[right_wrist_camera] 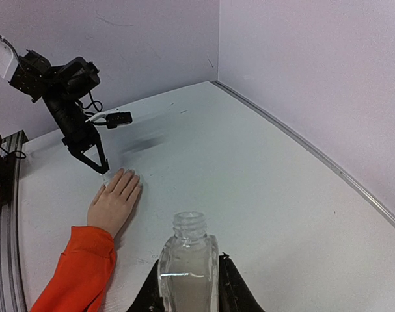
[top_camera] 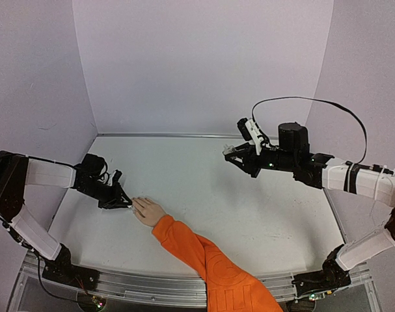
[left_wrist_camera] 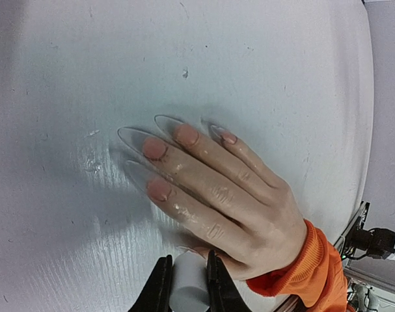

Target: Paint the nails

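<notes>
A pale flesh-coloured hand (top_camera: 148,211) on a bright orange sleeve (top_camera: 210,260) lies flat on the white table. In the left wrist view the hand (left_wrist_camera: 236,195) has pinkish nails (left_wrist_camera: 154,149) with long clear tips. My left gripper (left_wrist_camera: 187,278) is shut on a white cylindrical brush cap (left_wrist_camera: 189,286), right at the thumb side of the hand; the brush tip is hidden. That gripper (top_camera: 122,200) touches the fingertips' left side in the top view. My right gripper (right_wrist_camera: 187,279) is shut on an open clear glass bottle (right_wrist_camera: 187,260), held above the table at the right (top_camera: 231,153).
Lilac walls enclose the white table (top_camera: 204,175) on the left, back and right. A metal rail (top_camera: 151,286) runs along the near edge, crossed by the sleeve. A black cable (top_camera: 314,103) loops over the right arm.
</notes>
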You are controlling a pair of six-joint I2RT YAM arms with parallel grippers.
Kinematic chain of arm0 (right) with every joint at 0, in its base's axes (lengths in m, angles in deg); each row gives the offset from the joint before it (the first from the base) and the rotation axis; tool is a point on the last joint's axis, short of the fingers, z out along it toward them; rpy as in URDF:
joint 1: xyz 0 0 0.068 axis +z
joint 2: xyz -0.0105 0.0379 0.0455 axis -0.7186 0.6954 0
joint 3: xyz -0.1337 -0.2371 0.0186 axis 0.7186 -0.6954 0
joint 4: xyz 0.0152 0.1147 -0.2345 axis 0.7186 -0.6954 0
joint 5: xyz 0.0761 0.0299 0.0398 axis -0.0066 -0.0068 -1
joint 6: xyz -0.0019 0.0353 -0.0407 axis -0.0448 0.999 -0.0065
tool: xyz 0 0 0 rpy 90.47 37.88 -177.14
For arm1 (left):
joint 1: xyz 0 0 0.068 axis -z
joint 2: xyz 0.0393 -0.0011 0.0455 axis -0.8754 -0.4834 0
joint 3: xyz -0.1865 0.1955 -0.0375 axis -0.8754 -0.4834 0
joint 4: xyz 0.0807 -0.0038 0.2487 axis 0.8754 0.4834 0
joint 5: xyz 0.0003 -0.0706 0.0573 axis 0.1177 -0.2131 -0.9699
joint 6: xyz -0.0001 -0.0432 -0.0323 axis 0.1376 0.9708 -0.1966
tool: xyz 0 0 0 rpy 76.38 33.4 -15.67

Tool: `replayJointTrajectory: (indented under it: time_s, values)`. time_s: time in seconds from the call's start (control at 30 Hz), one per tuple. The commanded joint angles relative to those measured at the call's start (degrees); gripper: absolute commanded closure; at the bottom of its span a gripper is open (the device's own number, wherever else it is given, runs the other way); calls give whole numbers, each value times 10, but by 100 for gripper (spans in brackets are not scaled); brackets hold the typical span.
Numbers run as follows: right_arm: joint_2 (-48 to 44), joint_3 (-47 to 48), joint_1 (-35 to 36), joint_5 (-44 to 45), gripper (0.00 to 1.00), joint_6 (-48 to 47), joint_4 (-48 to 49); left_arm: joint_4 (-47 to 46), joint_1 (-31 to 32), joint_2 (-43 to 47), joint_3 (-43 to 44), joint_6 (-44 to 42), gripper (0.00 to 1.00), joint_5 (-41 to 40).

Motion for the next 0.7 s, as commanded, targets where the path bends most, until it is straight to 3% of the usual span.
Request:
replayJointTrajectory:
  time_s: [0.0, 0.67]
  values:
    - [1, 18, -4, -13, 100, 7, 32, -27, 1, -4, 28, 0, 100, -6]
    - [3, 20, -6, -19, 100, 8, 33, 23, -5, 39, 28, -8, 100, -68]
